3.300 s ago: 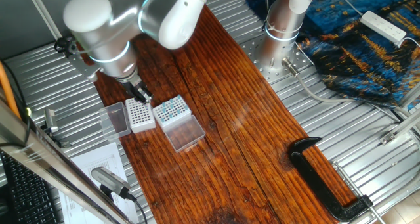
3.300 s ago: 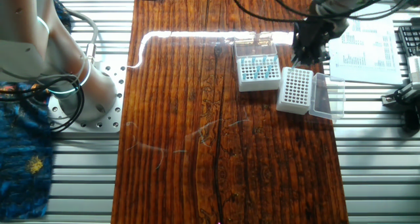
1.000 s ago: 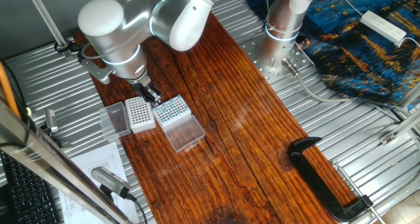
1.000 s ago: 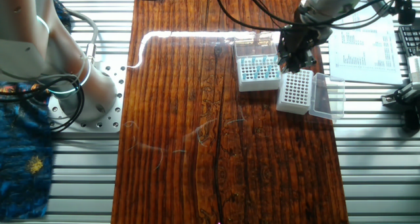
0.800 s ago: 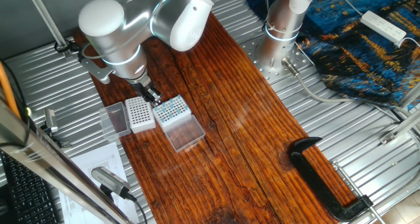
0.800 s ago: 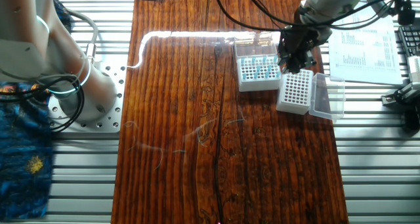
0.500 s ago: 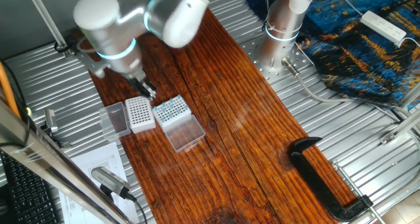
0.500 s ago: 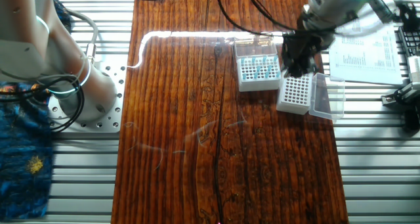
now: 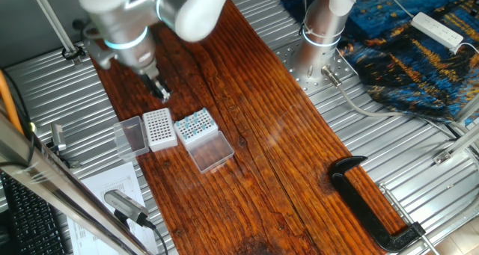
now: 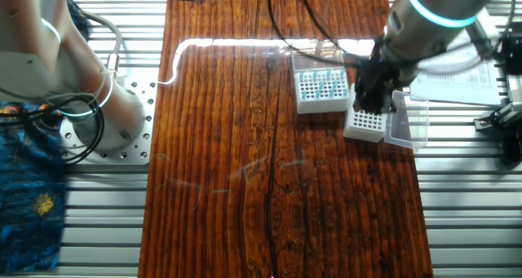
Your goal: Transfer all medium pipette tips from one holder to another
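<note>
The clear-sided rack [image 9: 202, 137] stands on the wooden table with teal pipette tips [image 9: 194, 123] in its grid and its clear lid [image 9: 212, 152] folded open. It also shows in the other fixed view [image 10: 320, 105] with the tips [image 10: 320, 84]. The white-sided rack [image 9: 158, 128] sits right beside it, its smoky lid [image 9: 131, 137] open; I see only dark holes in its grid. My gripper [image 9: 160, 93] hangs above the table just behind the white rack [image 10: 363, 129], and in the other view the gripper [image 10: 367, 103] covers that rack's far edge. Its fingers look pressed together; no tip shows between them.
A black clamp [image 9: 374, 210] lies on the wood at the near right. Printed papers [image 10: 457, 62] lie beside the racks on the ribbed metal top. The arm's base [image 9: 322, 31] stands at the far side, with blue cloth [image 9: 404, 53] and a power strip [image 9: 438, 29] behind.
My gripper has moved away from the clear-sided rack's edge and toward the white-sided rack, at about the same height above the table. Both racks and lids have stayed put.
</note>
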Action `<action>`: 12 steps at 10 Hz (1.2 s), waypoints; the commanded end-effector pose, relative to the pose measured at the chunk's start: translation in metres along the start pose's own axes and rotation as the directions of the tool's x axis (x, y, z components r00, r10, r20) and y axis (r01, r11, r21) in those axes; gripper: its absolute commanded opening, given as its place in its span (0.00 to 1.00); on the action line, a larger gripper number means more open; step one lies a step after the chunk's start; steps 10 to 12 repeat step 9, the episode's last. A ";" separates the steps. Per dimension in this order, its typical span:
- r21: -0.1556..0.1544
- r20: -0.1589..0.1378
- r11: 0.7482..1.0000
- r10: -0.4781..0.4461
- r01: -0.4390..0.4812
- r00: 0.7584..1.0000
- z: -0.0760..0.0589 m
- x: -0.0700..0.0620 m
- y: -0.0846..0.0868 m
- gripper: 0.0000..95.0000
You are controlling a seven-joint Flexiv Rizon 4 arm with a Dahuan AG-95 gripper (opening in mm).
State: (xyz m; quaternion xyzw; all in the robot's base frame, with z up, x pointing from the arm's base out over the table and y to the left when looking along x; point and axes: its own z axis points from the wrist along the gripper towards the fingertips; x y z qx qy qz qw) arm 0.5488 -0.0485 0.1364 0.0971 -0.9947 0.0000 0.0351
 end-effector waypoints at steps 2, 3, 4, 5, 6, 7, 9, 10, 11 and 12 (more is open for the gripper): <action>0.017 0.010 1.000 -0.014 0.013 1.000 -0.010 0.014 -0.011 0.00; 0.015 0.006 1.000 -0.005 0.005 1.000 -0.010 0.014 -0.011 0.00; 0.016 -0.007 1.000 -0.002 0.002 1.000 -0.010 0.015 -0.012 0.00; 0.015 -0.010 0.999 0.049 -0.049 0.999 -0.010 0.015 -0.012 0.00; 0.014 -0.010 0.997 0.077 -0.077 0.997 -0.010 0.015 -0.012 0.00; 0.012 -0.021 0.996 0.092 -0.091 0.996 -0.010 0.015 -0.012 0.00; 0.012 -0.028 0.997 0.071 -0.071 0.997 -0.010 0.015 -0.012 0.00; 0.012 -0.028 0.997 0.071 -0.071 0.997 -0.010 0.015 -0.012 0.00; 0.012 -0.028 0.997 0.071 -0.071 0.997 -0.010 0.015 -0.012 0.00; 0.012 -0.028 0.997 0.071 -0.071 0.997 -0.010 0.015 -0.012 0.00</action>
